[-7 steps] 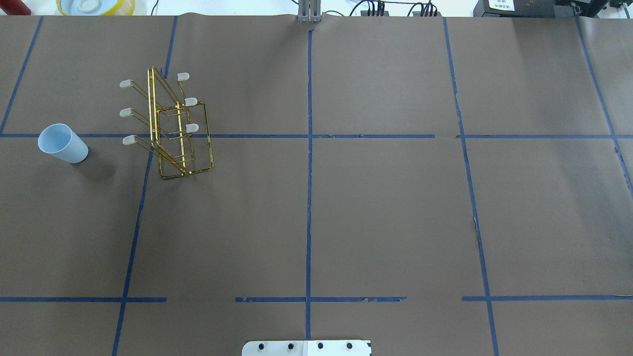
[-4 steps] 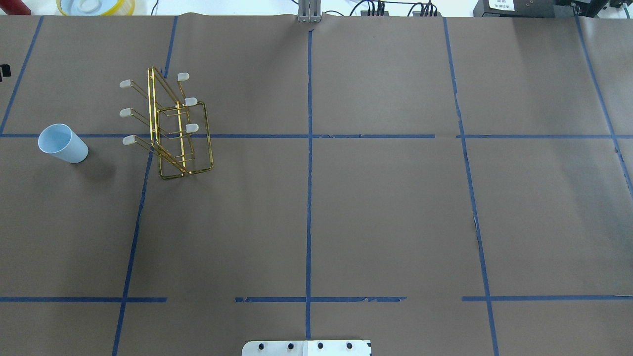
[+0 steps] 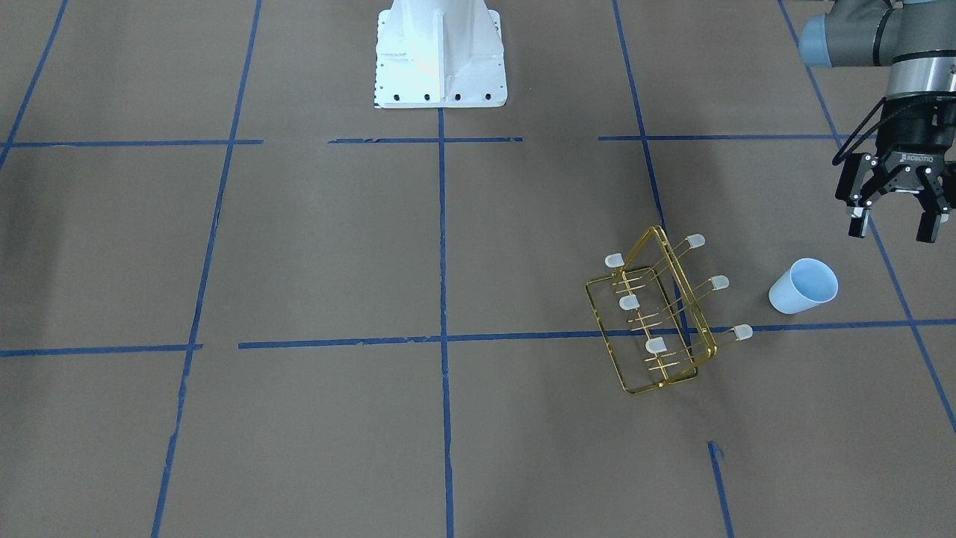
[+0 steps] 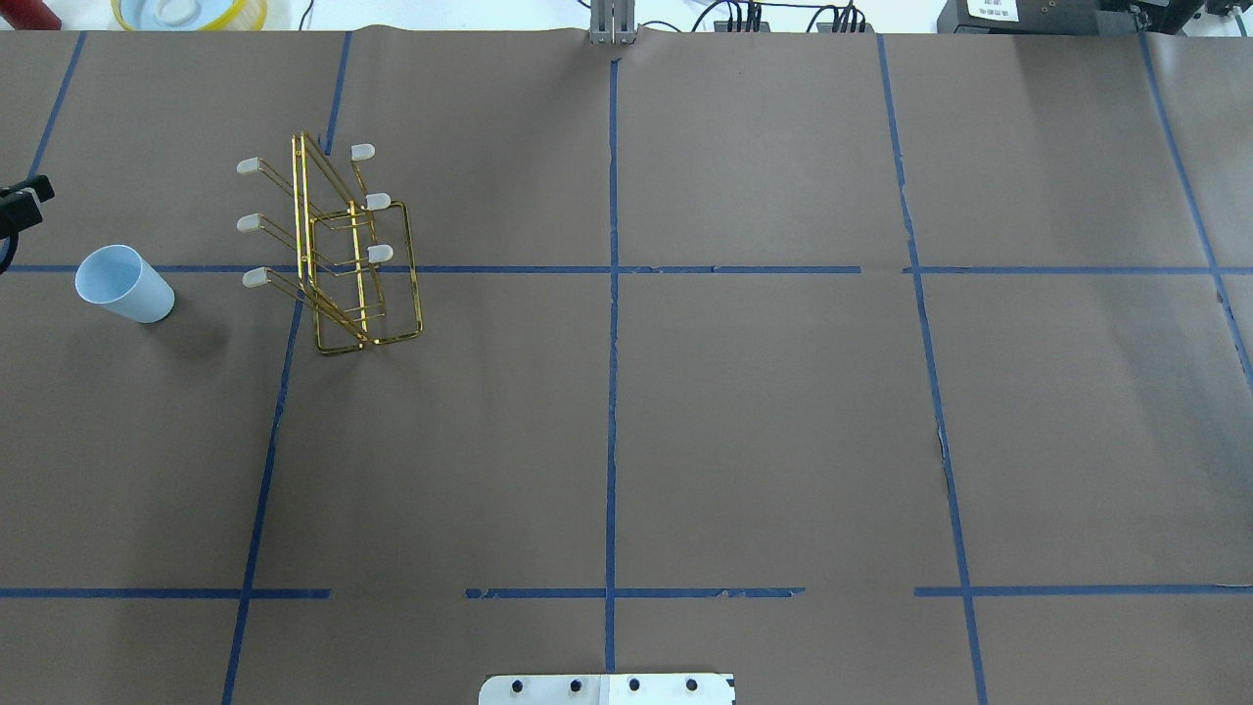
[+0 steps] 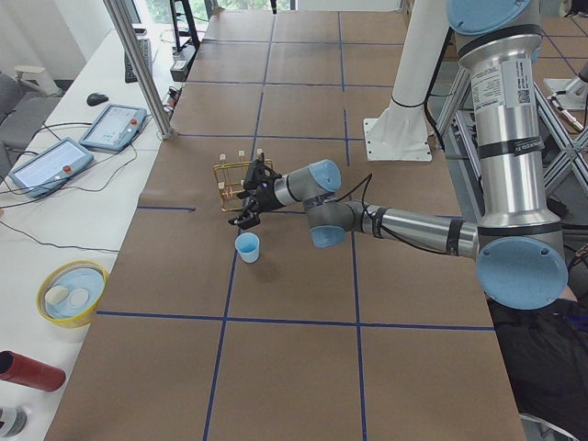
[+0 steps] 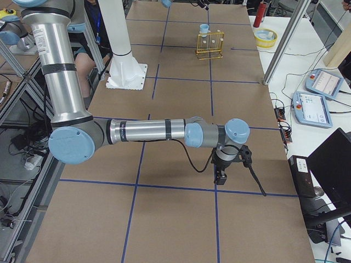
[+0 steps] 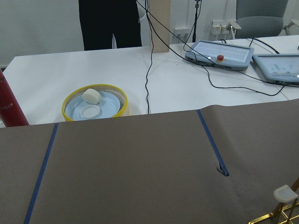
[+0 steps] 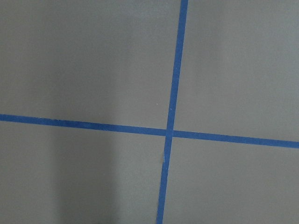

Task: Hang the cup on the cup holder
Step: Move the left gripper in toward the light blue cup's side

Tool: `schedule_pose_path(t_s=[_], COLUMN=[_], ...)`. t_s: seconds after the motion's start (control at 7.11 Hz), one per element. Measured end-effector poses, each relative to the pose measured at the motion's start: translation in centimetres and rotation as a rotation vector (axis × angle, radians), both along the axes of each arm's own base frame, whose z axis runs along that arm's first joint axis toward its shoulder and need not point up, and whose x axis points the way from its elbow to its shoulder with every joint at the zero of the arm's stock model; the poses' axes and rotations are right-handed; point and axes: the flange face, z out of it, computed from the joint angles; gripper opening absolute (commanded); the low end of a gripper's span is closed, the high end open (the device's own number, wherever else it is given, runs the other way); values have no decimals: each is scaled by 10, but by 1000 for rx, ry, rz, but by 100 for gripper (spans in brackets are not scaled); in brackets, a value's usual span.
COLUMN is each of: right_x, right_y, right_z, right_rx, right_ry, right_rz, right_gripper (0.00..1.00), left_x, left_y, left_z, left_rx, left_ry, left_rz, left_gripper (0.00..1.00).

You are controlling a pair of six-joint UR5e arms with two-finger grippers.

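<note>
The pale blue cup (image 3: 803, 288) stands upright on the brown table, mouth up; it also shows in the overhead view (image 4: 124, 284) and the exterior left view (image 5: 247, 247). The gold wire cup holder (image 3: 657, 314) stands beside it (image 4: 333, 250), all prongs bare. My left gripper (image 3: 893, 226) is open and empty, hovering above the table just robot-side of the cup; only its edge shows overhead (image 4: 18, 208). One rack prong cap (image 7: 285, 193) shows in the left wrist view. My right gripper (image 6: 222, 175) hangs low over the table's far right end; it is open.
A yellow-rimmed bowl (image 7: 95, 103) and a red cylinder (image 7: 7, 105) sit on the white bench beyond the table's far edge, with teach pendants (image 7: 219, 49) and cables. The white robot base (image 3: 439, 52) stands mid-table on the robot side.
My left gripper has come into the overhead view at the left edge, moving toward the cup. The cup and rack have not moved.
</note>
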Motion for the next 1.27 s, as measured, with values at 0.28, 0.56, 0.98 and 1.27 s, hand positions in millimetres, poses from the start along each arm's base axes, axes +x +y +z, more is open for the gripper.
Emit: schedule_pose_path(t_s=[0.28,0.56,0.98,1.27], right_x=[0,0,0,0], right_y=[0,0,0,0], right_z=[0,0,0,0], right_rx=[0,0,0,0], right_ry=[0,0,0,0], right_rz=[0,0,0,0], right_gripper=[100,100,100,100], left_x=[4,8,29,55], left_y=[19,26,37,47], left_z=[25,46,72,83], left_rx=[27,57,98,102], left_ry=[35,40,15,15], left_rz=[-70,-126,-202,-225], left_gripper=[100,100,100,100])
